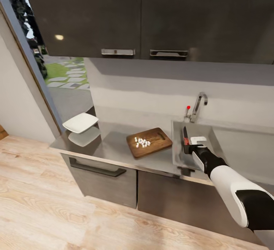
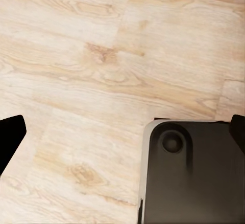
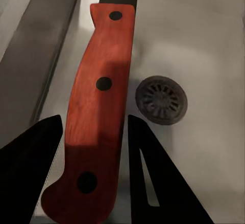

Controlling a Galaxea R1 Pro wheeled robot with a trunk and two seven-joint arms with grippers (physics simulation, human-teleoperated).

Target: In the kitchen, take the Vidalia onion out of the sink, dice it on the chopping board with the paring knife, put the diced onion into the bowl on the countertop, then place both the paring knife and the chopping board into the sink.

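**Onion cut but not yet in the bowl; knife hanging over the sink**

Start at the left of the head view: the white bowl [image 1: 80, 122] sits at the far left end of the table [image 1: 114, 147], and nothing shows inside it, so the transfer looks undone.

Moving toward the middle, the board [image 1: 149, 142] lies flat on the table with a small cluster of white onion pieces [image 1: 142, 142] on it. Dicing looks finished; the pieces are yet to go into the bowl.

Right of the board is the sink [image 1: 179, 147], its tap [image 1: 198, 106] behind it. Your right pincer [image 1: 187, 146] hangs over the basin, closed on the red handle of the knife [image 3: 94, 116], blade pointing up and away; the wrist view shows the drain [image 3: 161, 99] beneath it. The knife is not released yet, and the board still has to go in afterwards.

Your left pincer [image 2: 122, 132] hangs spread wide and empty over the wooden floor [image 2: 92, 55].
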